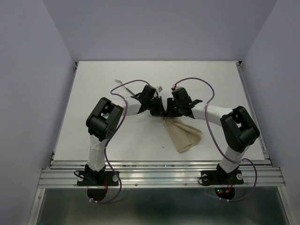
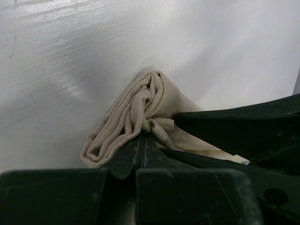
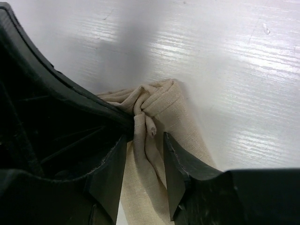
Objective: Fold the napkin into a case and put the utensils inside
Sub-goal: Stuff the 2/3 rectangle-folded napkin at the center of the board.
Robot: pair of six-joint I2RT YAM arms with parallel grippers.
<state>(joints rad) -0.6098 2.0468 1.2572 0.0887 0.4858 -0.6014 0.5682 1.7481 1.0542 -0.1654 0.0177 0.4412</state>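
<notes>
You are seeing the napkin (image 1: 183,133) lying crumpled on the white table (image 1: 220,89), its near end fanning out towards the arm bases; both grippers are meeting at the napkin's far end; your left gripper (image 2: 142,138) is pinching a bunched fold, jaws together on the cloth; your right gripper (image 3: 144,140) is straddling a twisted ridge of the napkin, one finger on either side; you cannot tell whether they are squeezing it.
</notes>
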